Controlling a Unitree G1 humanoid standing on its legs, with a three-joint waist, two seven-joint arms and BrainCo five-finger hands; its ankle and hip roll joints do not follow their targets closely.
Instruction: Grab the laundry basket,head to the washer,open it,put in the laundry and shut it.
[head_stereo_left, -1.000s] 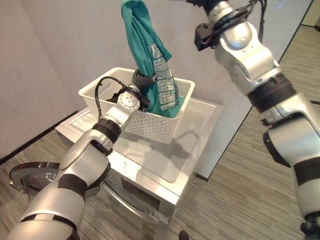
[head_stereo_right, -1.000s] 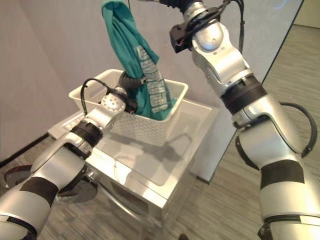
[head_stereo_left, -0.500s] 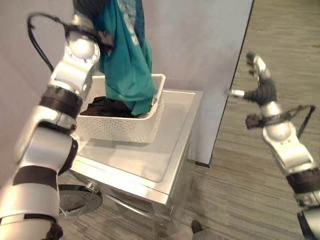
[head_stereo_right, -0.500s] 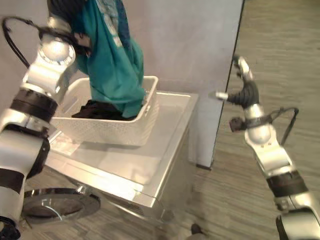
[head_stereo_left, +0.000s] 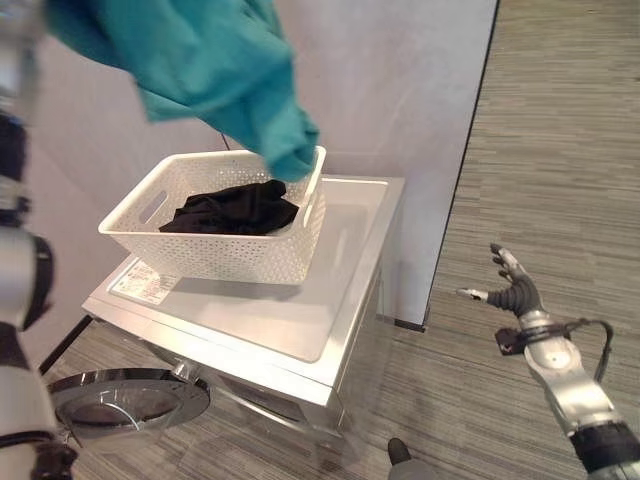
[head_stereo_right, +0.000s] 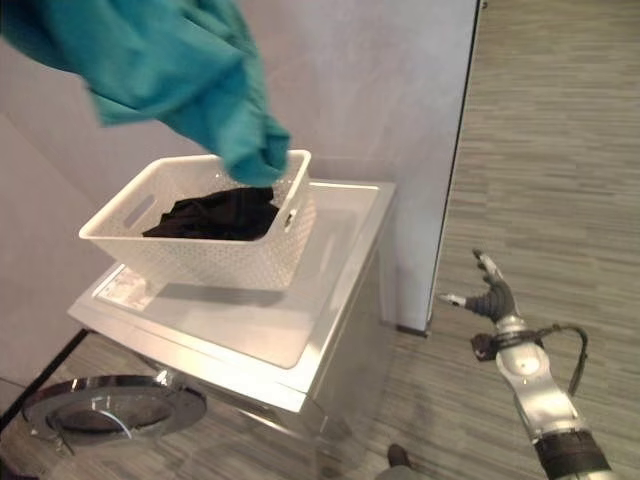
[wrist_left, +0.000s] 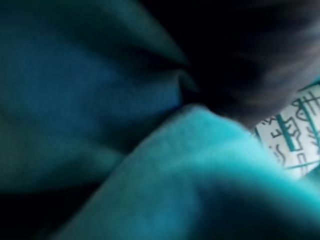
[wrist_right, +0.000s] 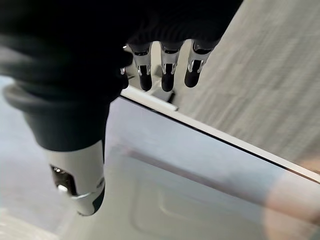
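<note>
On top of the washer (head_stereo_left: 300, 330), in the left eye view: white laundry basket (head_stereo_left: 210, 262) with dark laundry (head_stereo_left: 235, 208) inside. High above it, teal garment (head_stereo_left: 200, 70) hanging, lowest fold just at the basket's far rim. Round washer door (head_stereo_left: 125, 400) swung open at lower left. Right hand (head_stereo_left: 512, 293) low over the striped floor (head_stereo_left: 560, 150), well apart from the washer — fingers spread, holding nothing.

From the right eye view: same layout, right hand (head_stereo_right: 490, 297) spread beside the grey wall panel (head_stereo_right: 400, 120).

Through the left wrist view: teal cloth close up, patterned patch at one edge; left hand's fingers hidden — cannot tell their state.

Through the right wrist view: fingers (wrist_right: 167, 67) straight, thumb apart, by the grey wall panel.
</note>
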